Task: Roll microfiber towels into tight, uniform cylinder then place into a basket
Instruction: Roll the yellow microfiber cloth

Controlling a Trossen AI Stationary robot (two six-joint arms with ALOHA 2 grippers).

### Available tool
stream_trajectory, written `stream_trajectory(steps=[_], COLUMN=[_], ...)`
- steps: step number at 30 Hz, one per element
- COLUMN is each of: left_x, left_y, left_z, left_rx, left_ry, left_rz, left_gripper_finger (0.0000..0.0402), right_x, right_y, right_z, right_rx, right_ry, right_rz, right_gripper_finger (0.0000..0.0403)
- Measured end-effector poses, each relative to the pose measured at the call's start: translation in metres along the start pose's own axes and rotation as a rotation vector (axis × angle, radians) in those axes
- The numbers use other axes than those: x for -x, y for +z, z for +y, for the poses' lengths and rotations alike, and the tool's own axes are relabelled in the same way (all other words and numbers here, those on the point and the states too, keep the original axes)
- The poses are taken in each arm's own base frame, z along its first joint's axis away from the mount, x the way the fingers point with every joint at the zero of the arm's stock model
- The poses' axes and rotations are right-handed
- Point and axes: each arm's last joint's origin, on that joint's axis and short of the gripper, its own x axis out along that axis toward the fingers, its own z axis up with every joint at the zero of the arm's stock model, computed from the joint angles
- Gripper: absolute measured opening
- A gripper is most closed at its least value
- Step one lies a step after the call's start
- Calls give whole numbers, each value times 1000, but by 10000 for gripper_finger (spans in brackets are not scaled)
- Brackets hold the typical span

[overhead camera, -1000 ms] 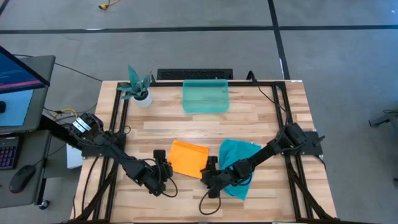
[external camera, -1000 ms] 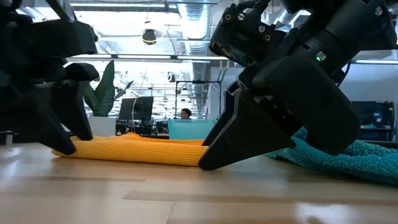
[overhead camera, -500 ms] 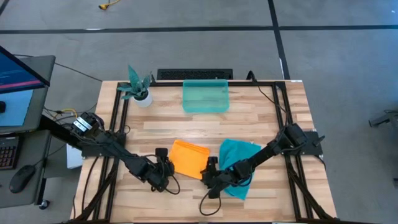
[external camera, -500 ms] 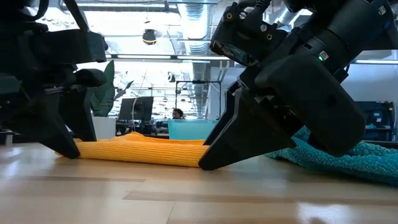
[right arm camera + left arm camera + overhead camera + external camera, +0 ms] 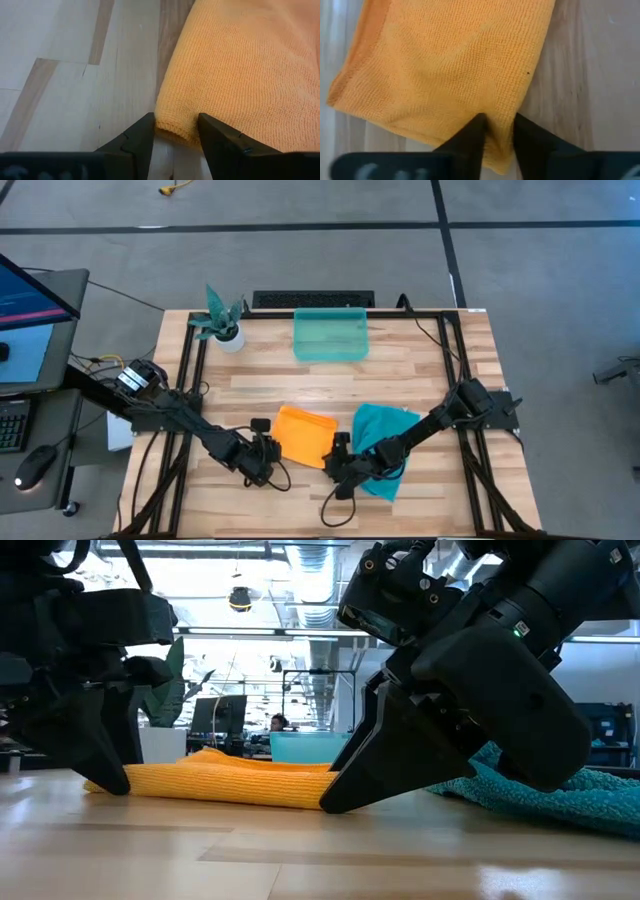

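**Both grippers parked on the near corners of the orange towel**

So here's the setup. The orange-yellow towel is lying flat on the table, not rolled at all yet. The left gripper sits at its near left corner, and the right gripper at its near right corner, so the cloth spreads straight out ahead of both sets of fingers, away toward the basket, which sits well apart on the far side.

Finger state: in the left wrist view the two fingers are only a narrow gap apart with the towel's corner edge pinched in between. In the right wrist view the fingers stand a bit wider, straddling the thick folded corner; looks like a hold, though I wouldn't swear how firm it is.

The bit that matters for the roll: the near edge runs from one gripper to the other, so that's the long axis of the future cylinder. My guess is both arms have to carry that edge forward evenly or the roll goes cone-shaped.

The teal-blue towel is bunched up right beside the right gripper, under that arm, with a strip of bare table between it and the orange one's side.
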Motion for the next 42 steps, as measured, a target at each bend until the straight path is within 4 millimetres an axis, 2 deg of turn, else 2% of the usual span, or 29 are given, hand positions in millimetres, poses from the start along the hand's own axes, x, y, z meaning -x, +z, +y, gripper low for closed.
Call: stream_trajectory(steps=[5,10,15,17,23,26,30,36,42], left_x=[1,3,3,5,14,20,25,28,25], left_y=[-2,-4,-3,-1,13,21,25,29,32], left_z=[-2,-6,-7,-8,-15,-17,-17,-11,-2], left_rx=[38,110,186,208,234,251,299,411,485], left_ry=[-11,-25,-59,-80,-186,-224,-233,-199,-165], left_rz=[10,13,34,43,69,85,124,192,206], left_gripper_finger=[9,12,9,6,7,10,10,10,11], right_x=[0,2,5,6,12,14,19,25,27], right_y=[0,0,11,16,30,33,39,50,47], right_z=[0,5,11,13,14,16,20,18,12], right_rx=[0,38,90,96,69,64,78,31,-37], right_ry=[5,12,39,49,41,38,38,-11,-85], right_rz=[0,-4,-9,-5,47,54,65,92,148], right_gripper_finger=[148,91,24,10,27,21,6,15,5])
